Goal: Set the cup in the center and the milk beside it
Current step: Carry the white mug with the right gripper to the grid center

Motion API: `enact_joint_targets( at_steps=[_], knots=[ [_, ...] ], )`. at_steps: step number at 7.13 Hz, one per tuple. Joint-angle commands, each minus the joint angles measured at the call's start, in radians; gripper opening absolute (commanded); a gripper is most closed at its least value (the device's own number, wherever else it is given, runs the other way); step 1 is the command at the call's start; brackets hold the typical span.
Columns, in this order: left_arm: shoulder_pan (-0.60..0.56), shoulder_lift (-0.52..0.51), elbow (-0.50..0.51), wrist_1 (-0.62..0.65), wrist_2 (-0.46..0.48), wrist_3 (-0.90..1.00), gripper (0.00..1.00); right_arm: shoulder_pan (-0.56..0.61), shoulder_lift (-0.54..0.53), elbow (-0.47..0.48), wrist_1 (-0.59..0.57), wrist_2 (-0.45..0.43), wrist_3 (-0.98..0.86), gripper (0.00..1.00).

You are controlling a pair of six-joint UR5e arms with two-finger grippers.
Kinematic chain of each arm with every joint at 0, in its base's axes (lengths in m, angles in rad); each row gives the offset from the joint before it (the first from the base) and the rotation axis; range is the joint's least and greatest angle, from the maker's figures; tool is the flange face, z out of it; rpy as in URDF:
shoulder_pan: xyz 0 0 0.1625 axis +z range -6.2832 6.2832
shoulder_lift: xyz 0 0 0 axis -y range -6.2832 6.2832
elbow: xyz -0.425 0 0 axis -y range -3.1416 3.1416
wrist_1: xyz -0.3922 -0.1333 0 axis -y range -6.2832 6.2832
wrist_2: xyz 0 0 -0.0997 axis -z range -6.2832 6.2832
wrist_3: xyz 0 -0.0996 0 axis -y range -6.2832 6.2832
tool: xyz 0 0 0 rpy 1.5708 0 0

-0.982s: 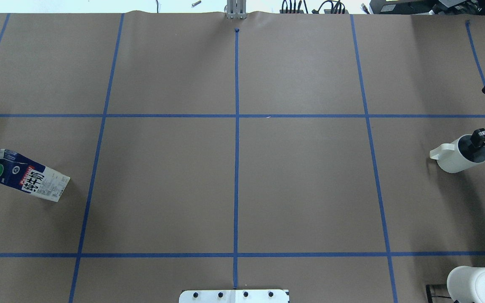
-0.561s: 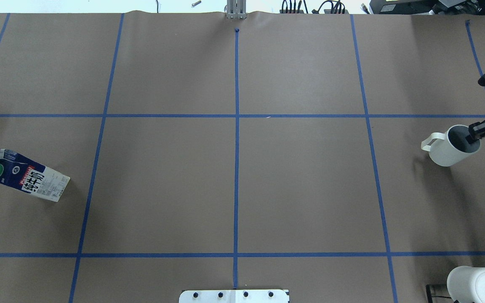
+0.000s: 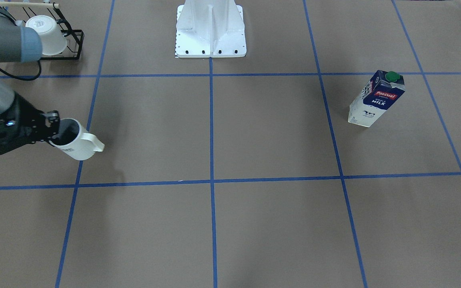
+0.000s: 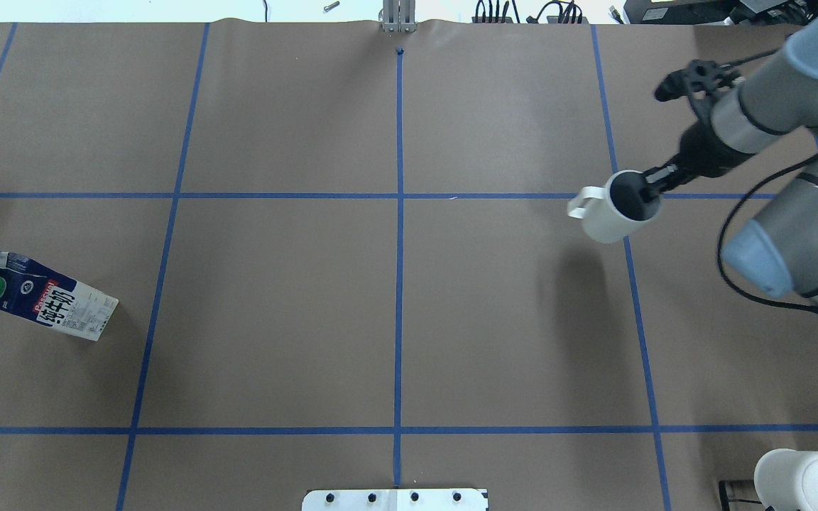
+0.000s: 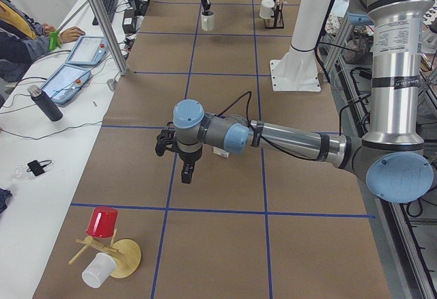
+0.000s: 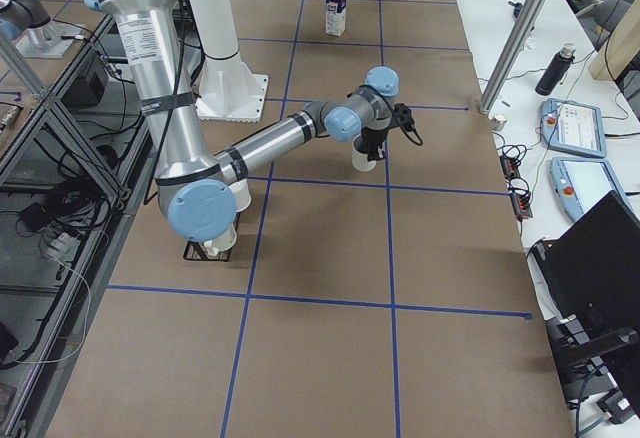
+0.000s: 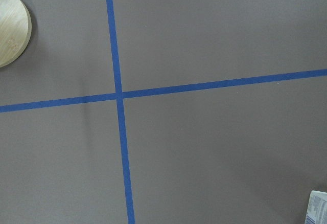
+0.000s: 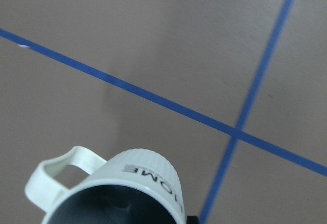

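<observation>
At 3 o'clock from the central crossing of blue tape lines (image 4: 400,195), overhead view: white ceramic mug with dark grey interior (image 4: 604,226) and "HOME" lettering, raised clear of the brown paper (image 4: 274,305) and tilted, its handle toward 9 o'clock. Right gripper (image 4: 647,190) is clenched on the mug's rim, one finger inside. Tall navy-and-white milk carton (image 4: 40,292) with green cap stands upright at 8 o'clock from the crossing, well apart. Left gripper (image 5: 188,173) hovers over the paper; whether it is released or clenched cannot be told.
</observation>
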Motion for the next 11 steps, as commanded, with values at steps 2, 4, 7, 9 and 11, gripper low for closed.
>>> enact_joint_targets(
  at_steps=[2, 4, 7, 9, 11],
  knots=[
    [0.0, -0.004, -0.001, -0.002, 0.0, 0.0, 0.98, -0.158, 0.328, -0.191, -0.008, -0.091, 0.122, 0.0],
    [0.0, -0.002, 0.0, -0.023, 0.003, 0.0, 0.98, -0.188, 0.47, -0.329, 0.0, -0.095, 0.095, 0.0],
    [0.0, -0.002, 0.002, -0.025, 0.004, -0.002, 0.98, -0.22, 0.493, -0.362, -0.005, -0.121, 0.05, 0.0],
    [0.0, -0.002, -0.001, -0.025, 0.004, -0.002, 0.98, -0.229, 0.502, -0.392, 0.0, -0.13, 0.053, 0.0],
    [0.0, 0.002, -0.018, -0.025, 0.004, -0.029, 0.98, -0.229, 0.551, -0.458, 0.002, -0.13, 0.053, 0.0]
  ],
)
